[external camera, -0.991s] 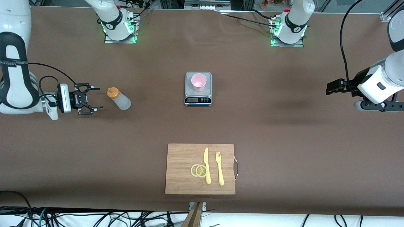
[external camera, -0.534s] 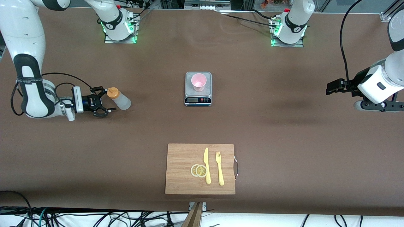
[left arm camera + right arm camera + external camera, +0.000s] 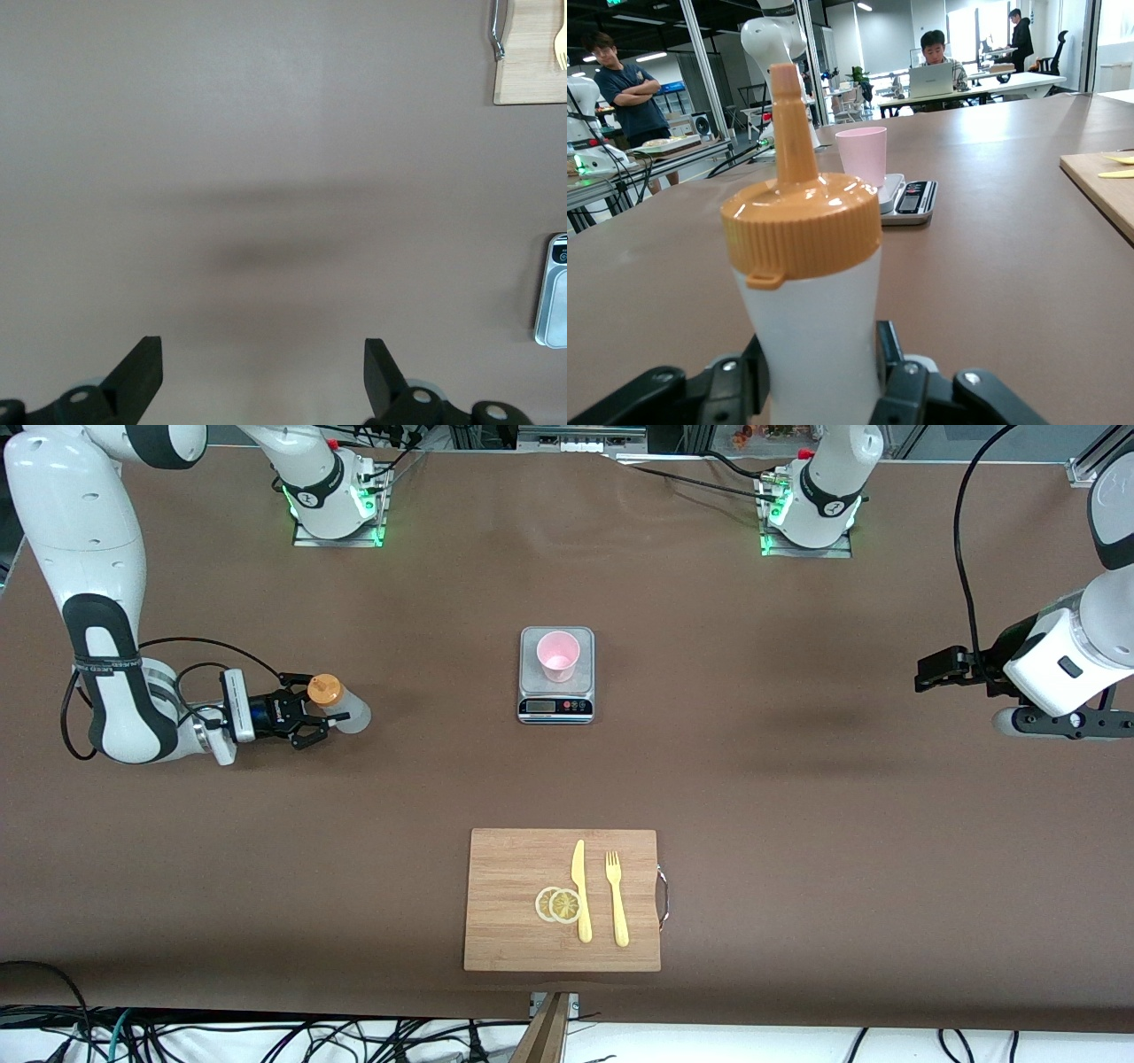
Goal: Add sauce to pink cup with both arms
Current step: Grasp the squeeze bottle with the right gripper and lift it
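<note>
The sauce bottle (image 3: 347,713), whitish with an orange nozzle cap, stands upright toward the right arm's end of the table. My right gripper (image 3: 316,713) lies low and level at it, half shut and closing, with one finger close on each side of the bottle's body (image 3: 815,328). The pink cup (image 3: 557,655) stands on a small grey kitchen scale (image 3: 555,707) at the table's middle, and shows past the bottle in the right wrist view (image 3: 861,155). My left gripper (image 3: 1063,724) waits open and empty over bare table at the left arm's end, fingertips wide apart (image 3: 263,372).
A wooden cutting board (image 3: 514,868) lies nearer the front camera than the scale, with two lemon slices (image 3: 558,904), a yellow knife (image 3: 580,890) and a yellow fork (image 3: 617,899). Brown table surface lies between the bottle and the scale.
My right arm has swung in toward the sauce bottle; its fingers, first open and short of it, are now closing on its body. The left arm has not moved.
</note>
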`<state>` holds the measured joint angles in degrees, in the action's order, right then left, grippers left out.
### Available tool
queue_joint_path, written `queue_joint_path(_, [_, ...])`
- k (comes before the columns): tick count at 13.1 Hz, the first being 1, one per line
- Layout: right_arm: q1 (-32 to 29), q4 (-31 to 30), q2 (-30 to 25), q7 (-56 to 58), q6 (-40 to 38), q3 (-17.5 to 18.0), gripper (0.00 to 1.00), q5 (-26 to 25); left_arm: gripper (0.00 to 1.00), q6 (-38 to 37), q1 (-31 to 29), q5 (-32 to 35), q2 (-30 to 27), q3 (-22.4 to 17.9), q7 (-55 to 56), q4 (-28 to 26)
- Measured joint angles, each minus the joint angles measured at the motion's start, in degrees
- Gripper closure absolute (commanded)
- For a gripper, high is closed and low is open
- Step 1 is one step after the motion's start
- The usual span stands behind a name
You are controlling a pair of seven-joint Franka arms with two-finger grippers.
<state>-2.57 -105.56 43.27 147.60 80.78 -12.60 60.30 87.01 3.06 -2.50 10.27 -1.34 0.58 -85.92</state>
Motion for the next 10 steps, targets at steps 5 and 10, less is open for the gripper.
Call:
queue_joint_path(5, [0.45, 1.27, 0.36, -3.61, -1.84, 0.18, 0.84, 0.06, 0.0, 0.0, 0.0, 0.0, 0.02, 0.0, 0.0, 0.0])
queue_joint_path(10, [8.95, 6.91, -4.55, -21.35, -1.43, 0.33, 0.84, -2.01, 0.0, 0.0, 0.01, 0.0, 0.02, 0.02, 0.0, 0.01])
